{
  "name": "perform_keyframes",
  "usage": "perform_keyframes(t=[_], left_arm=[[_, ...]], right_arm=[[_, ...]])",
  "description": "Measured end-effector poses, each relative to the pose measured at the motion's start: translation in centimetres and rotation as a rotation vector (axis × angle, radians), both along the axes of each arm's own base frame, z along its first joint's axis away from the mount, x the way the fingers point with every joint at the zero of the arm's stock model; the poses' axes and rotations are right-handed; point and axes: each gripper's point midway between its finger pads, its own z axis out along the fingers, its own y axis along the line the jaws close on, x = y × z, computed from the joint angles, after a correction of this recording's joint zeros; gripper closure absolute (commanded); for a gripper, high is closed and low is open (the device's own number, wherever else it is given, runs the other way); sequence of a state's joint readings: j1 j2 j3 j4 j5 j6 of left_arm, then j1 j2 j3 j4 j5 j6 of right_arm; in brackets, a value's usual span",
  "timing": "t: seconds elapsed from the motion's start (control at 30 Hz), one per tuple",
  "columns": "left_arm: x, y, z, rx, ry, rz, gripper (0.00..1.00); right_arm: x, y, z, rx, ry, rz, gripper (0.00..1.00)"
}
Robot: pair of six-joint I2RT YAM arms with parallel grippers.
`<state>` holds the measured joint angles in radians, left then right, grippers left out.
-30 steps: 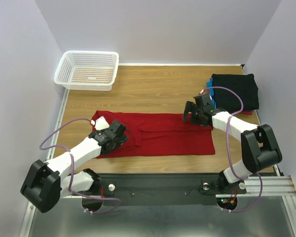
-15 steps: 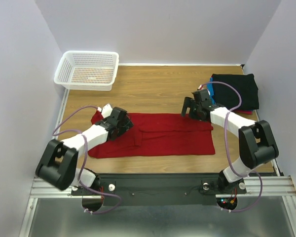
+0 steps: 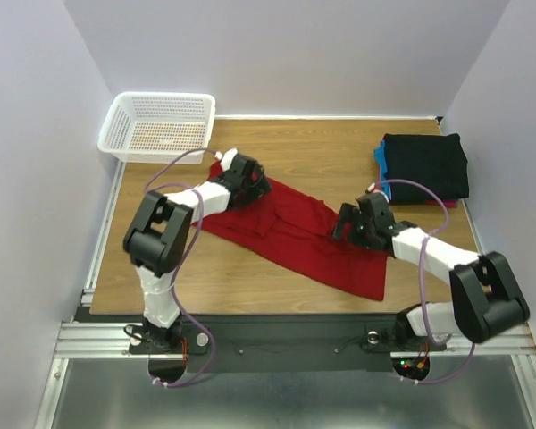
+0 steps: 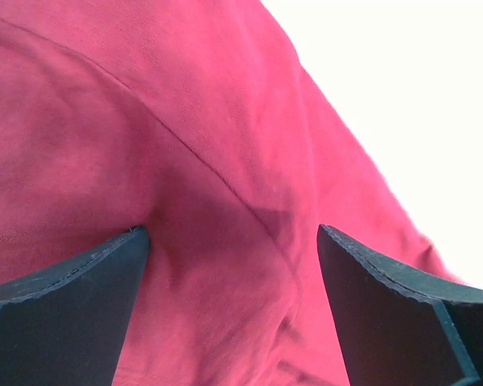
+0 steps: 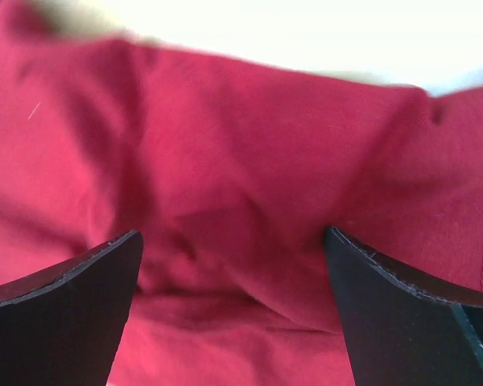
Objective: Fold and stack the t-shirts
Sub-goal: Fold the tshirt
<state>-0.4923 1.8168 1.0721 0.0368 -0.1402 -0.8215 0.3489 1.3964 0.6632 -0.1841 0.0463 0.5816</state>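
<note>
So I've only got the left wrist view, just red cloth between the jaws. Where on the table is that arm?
Observer: The left jaws are open over the far left end of the red t-shirt, near the white basket.
Operator: And the right arm?
Observer: The right jaws are open over the same shirt toward its near right end.
</note>
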Motion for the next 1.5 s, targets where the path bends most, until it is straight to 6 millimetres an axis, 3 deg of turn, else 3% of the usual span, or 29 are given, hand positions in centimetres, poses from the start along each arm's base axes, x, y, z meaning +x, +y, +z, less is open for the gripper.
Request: perform_keyframes(t=[0.17, 0.27, 0.4, 0.6, 0.67, 0.77, 1.17, 1.27, 1.4, 1.5], left_arm=[[6.6, -5.2, 0.8, -0.04, -0.06, -0.097, 0.02], [9.1, -7.2, 0.9, -0.041, -0.075, -0.143, 0.02], [13.2, -10.2, 1.6, -0.04, -0.092, -0.215, 0.02], [17.8, -13.1, 1.6, -0.08, -0.125, -0.295, 0.01], [18.1, -13.4, 1.8, -0.112, -0.123, -0.317, 0.02], [18.2, -12.9, 1.7, -0.146, -0.108, -0.33, 0.01], [19.0, -11.5, 2.1, -0.21, -0.093, -0.301, 0.01], [19.2, -11.2, 2.4, -0.21, -0.095, -0.296, 0.01], [18.5, -10.2, 3.0, -0.176, -0.079, -0.278, 0.02], [16.4, -8.6, 5.6, -0.138, -0.063, -0.273, 0.02]], right_arm=[[-4.6, 3.6, 0.4, 0.118, 0.005, 0.072, 0.0], [-7.9, 6.6, 0.7, 0.202, 0.027, 0.132, 0.0], [-10.9, 9.7, 1.0, 0.272, 0.067, 0.189, 0.0], [-15.1, 16.9, 1.3, 0.34, 0.121, 0.363, 0.0], [-15.8, 19.2, 1.3, 0.351, 0.131, 0.405, 0.0], [-16.3, 20.6, 1.4, 0.355, 0.134, 0.433, 0.0], [-17.2, 19.7, 3.0, 0.344, 0.118, 0.463, 0.0], [-17.1, 19.7, 4.2, 0.334, 0.091, 0.496, 0.0], [-16.5, 20.5, 8.0, 0.374, 0.0, 0.543, 0.0], [-16.3, 20.4, 9.7, 0.397, -0.046, 0.558, 0.0]])
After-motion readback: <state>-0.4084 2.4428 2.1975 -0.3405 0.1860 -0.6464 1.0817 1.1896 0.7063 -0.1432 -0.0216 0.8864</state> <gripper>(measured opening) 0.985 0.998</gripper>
